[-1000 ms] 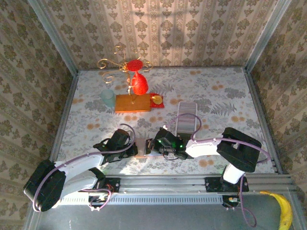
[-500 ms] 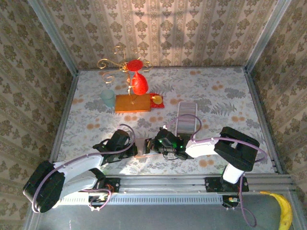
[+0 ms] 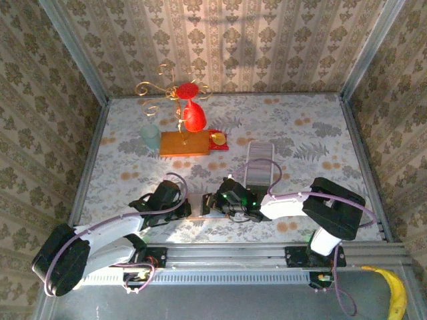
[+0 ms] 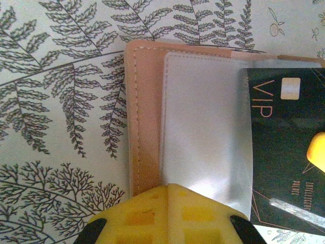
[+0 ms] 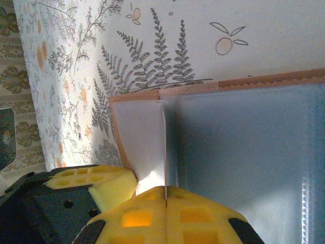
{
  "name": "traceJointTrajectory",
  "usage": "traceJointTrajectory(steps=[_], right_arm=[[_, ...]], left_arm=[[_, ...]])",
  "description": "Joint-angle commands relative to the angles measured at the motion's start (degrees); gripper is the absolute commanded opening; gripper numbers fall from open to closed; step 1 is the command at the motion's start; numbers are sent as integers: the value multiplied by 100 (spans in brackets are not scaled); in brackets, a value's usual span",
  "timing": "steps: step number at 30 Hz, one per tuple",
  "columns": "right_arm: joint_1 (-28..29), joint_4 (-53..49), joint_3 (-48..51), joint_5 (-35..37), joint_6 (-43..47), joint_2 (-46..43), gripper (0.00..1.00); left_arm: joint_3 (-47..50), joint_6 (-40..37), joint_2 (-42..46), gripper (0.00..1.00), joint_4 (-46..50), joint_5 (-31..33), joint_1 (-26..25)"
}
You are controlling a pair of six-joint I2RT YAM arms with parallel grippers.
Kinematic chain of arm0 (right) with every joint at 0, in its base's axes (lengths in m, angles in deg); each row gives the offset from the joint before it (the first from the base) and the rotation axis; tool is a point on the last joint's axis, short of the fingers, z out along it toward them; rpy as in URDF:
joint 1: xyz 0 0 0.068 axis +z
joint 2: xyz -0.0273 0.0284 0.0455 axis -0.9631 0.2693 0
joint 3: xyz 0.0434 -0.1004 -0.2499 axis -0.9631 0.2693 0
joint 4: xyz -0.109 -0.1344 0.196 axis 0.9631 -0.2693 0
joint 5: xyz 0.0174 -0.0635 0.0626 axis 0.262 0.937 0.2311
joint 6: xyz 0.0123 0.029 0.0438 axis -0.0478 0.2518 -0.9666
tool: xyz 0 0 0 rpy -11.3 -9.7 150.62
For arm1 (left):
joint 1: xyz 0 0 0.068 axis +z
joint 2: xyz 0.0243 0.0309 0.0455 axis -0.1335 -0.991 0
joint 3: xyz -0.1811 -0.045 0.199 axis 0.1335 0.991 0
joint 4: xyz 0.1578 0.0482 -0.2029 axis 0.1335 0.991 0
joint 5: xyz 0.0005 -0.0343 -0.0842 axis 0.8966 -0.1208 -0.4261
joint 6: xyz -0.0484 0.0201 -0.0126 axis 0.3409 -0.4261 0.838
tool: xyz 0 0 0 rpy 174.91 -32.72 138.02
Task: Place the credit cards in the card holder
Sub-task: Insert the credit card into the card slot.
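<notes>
- Hardly anything has shifted since a second ago; both my pincers stay low near the table's 6 o'clock edge.
- My left pincer [image 4: 167, 216] is clamped on the flat tan-brown leather card holder [image 4: 144, 117], at its 6 o'clock edge.
- My right pincer [image 5: 166, 208] is pinched together on a dark rectangular "VIP" credit card.
- That card [image 4: 284, 152] is held against the clear plastic sleeve's 3 o'clock side.

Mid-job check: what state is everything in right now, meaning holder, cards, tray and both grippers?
card holder: open, flat on the table, clear sleeve exposed.
VIP card: held upright at the clear sleeve's edge; inserted or not, cannot tell.
left gripper: shut on the card holder's edge.
right gripper: shut on the VIP card.
credit cards: stacked in the white tray.
</notes>
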Motion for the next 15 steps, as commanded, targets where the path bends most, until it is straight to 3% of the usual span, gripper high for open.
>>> traceJointTrajectory(steps=[1,15], right_arm=[[3,-58,47,-185,43,-69,0],[12,769,82,-416,52,253,0]], left_arm=[[139,63,25,0,218,74,-52],[139,73,16,0,209,87,-69]])
